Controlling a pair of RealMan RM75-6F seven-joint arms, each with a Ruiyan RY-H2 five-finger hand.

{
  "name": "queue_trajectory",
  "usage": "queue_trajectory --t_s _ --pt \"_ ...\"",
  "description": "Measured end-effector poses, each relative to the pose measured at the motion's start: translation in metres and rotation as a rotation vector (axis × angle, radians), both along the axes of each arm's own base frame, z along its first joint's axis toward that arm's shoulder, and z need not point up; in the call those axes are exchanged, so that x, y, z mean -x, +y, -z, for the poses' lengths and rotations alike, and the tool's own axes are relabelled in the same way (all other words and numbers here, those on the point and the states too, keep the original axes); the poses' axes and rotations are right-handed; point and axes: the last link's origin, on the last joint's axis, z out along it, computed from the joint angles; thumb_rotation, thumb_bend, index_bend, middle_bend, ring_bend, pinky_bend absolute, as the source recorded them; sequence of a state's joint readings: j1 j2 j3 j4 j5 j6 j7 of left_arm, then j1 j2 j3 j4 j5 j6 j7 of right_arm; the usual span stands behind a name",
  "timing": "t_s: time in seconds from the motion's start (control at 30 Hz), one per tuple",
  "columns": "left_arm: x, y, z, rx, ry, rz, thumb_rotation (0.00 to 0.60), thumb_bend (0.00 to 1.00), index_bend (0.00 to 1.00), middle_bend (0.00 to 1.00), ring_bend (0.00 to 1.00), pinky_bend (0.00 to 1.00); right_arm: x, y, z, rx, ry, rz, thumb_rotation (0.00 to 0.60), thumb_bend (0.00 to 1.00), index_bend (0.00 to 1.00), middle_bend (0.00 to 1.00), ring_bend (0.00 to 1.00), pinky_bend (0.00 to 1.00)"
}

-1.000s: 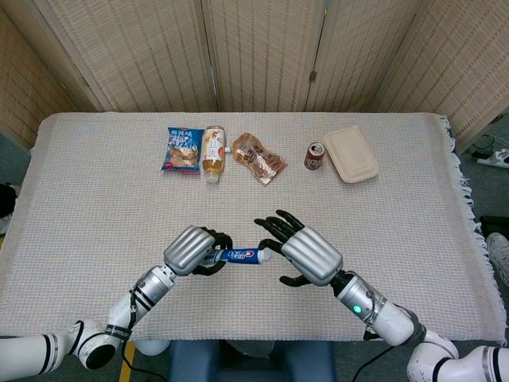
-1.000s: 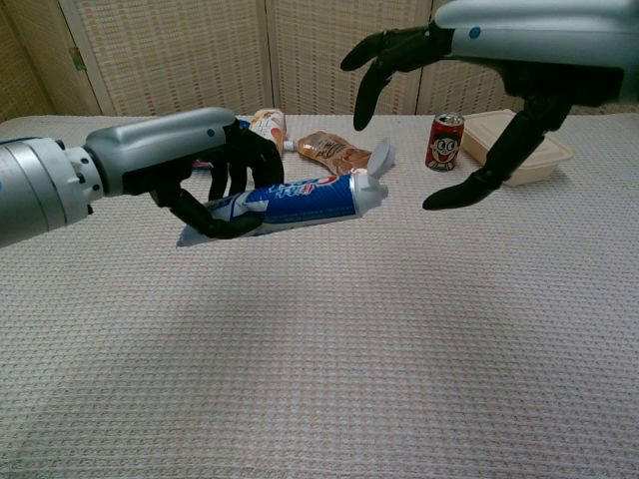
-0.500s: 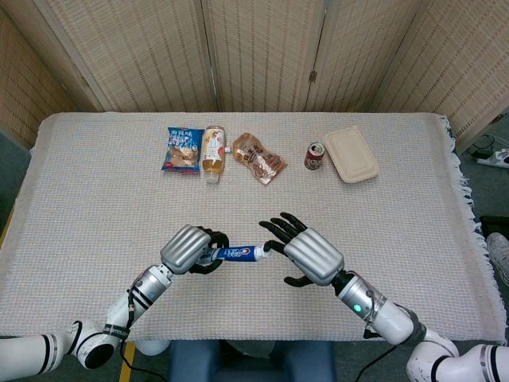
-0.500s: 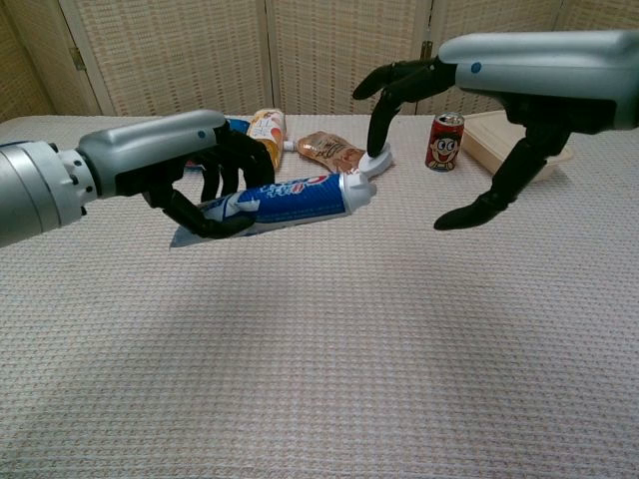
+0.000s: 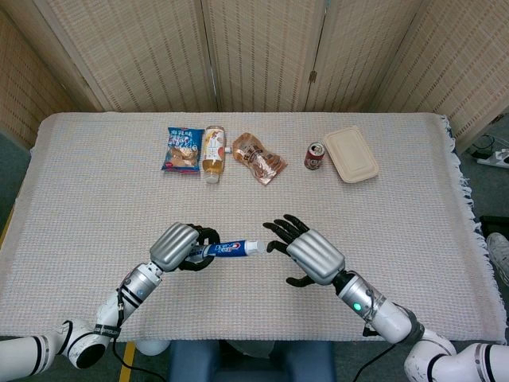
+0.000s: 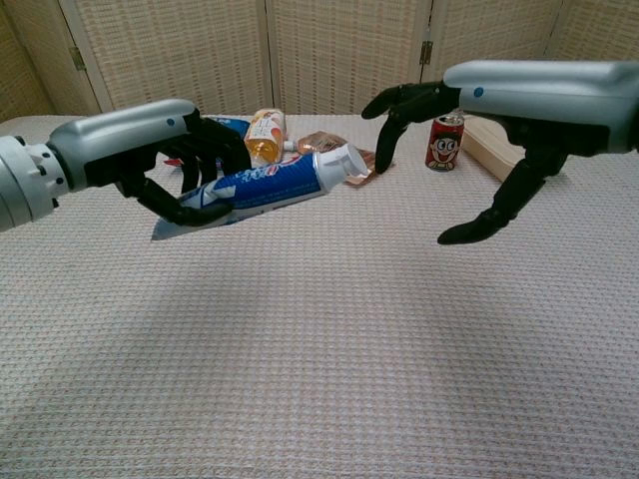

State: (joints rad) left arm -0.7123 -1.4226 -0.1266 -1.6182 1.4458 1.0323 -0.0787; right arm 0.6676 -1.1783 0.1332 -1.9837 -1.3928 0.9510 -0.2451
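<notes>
My left hand (image 5: 176, 247) grasps the toothpaste tube (image 6: 262, 185), its cap end pointing toward my released right hand (image 5: 312, 255) just beside it.

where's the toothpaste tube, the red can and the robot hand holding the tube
toothpaste tube (image 6: 270, 185): chest view, blue printed body.
red can (image 5: 315, 155): head view, its side.
left robot hand (image 5: 175, 247): head view, silver back of the hand gripping the tube.

Lab-like test setup: cloth-covered table (image 5: 95, 183), woven screens (image 5: 262, 48).
</notes>
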Motion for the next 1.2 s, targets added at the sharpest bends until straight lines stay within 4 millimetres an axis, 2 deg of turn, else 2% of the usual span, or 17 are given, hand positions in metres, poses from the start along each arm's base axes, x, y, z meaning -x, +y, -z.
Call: queue_trajectory --t_s 0.27,0.37,0.43,0.53,0.8,1.2 --pt "0.008 -0.002 0.002 -0.006 -0.046 -0.019 0.6 0.82 0.75 0.78 0.67 0.59 -0.001 0.008 -0.023 0.03 -0.119 0.002 0.577 0.24 0.32 0.09 0.08 0.0" --pt "0.007 -0.004 0.004 0.005 -0.079 -0.019 0.6 0.82 0.75 0.78 0.67 0.59 -0.002 0.009 -0.027 0.019 -0.173 0.008 0.481 0.2 0.18 0.07 0.05 0.0" --pt "0.006 -0.005 0.005 0.011 -0.103 -0.017 0.6 0.82 0.75 0.78 0.67 0.59 -0.003 0.009 -0.028 0.003 -0.199 0.016 0.388 0.12 0.04 0.01 0.01 0.0" --pt "0.001 -0.008 0.008 0.024 -0.144 -0.011 0.6 0.82 0.75 0.78 0.67 0.59 -0.005 0.008 -0.028 -0.037 -0.218 0.03 0.331 0.06 0.0 0.0 0.0 0.0" --pt "-0.015 -0.01 0.016 0.051 -0.22 0.007 0.6 0.82 0.75 0.78 0.67 0.58 -0.02 0.002 -0.021 -0.13 -0.266 0.052 0.305 0.04 0.0 0.0 0.0 0.0" --pt "-0.029 -0.012 0.021 0.071 -0.29 0.018 0.6 0.82 0.75 0.78 0.67 0.58 -0.031 -0.002 -0.013 -0.139 -0.299 0.037 0.301 0.04 0.0 0.0 0.0 0.0"
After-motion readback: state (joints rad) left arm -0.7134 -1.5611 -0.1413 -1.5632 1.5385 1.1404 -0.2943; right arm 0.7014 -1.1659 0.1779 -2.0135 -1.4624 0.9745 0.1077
